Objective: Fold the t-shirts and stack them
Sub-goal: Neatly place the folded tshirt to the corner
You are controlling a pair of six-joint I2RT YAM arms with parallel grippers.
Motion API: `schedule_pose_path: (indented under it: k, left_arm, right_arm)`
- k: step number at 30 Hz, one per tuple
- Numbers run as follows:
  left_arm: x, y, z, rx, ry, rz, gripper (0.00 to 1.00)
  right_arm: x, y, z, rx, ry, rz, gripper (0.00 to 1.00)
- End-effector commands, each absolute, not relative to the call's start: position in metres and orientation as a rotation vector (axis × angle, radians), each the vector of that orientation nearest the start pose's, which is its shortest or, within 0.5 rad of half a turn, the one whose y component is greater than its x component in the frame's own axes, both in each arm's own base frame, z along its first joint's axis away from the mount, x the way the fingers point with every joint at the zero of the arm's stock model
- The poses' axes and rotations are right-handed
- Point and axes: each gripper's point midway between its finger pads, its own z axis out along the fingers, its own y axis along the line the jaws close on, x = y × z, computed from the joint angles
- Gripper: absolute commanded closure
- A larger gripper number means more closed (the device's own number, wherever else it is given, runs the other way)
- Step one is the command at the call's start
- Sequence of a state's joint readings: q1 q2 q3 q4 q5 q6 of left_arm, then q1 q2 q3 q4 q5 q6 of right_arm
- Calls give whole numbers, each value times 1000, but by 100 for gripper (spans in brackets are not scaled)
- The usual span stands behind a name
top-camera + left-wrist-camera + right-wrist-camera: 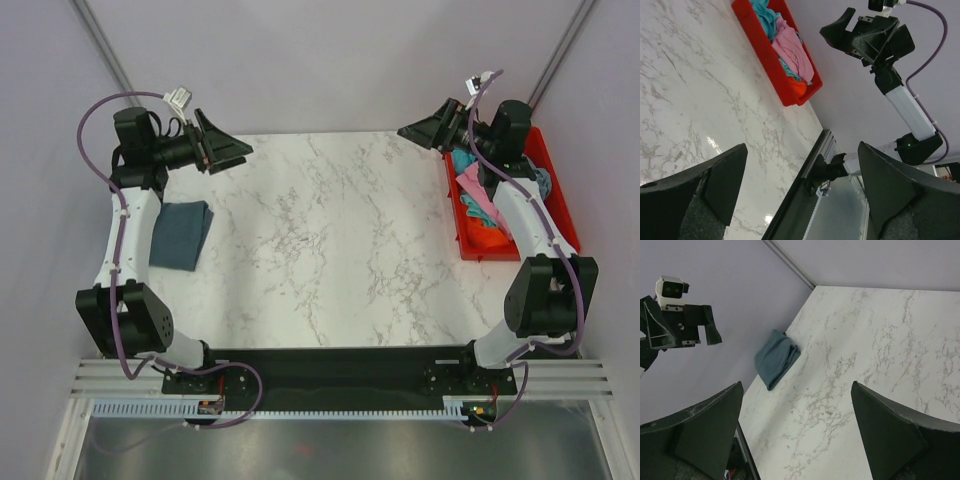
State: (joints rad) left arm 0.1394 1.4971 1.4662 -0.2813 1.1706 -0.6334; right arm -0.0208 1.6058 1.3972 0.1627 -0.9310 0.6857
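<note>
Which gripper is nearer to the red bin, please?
Right. The right gripper hovers by the red bin's far-left corner; the left gripper is across the table, near the folded blue shirt.

White links (pixel 128 235), black joints (pixel 120 312), purple cables (pixel 92 115); left tool (pixel 232 155), right tool (pixel 420 135) black.

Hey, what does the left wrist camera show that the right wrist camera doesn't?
Only the left wrist view: the red bin holding a pink t-shirt, a teal one and an orange one, plus the right pincer, open. Only the right wrist view: the folded slate-blue t-shirt near the left edge of the marble table, plus the left pincer, open. Both: that table and a purple wall.
</note>
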Motion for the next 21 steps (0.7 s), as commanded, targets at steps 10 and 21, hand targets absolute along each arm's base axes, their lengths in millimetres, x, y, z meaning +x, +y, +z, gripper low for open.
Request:
schedule_pose_path:
  k: [10,21]
  left_arm:
    - [409,-16,341,116,2057,-99,1]
    - [400,108,318,-56,2127,893,1]
  right_arm:
    - [451,124,350,-144,1737,1060,2]
    - [478,46,328,2,1839,425,2]
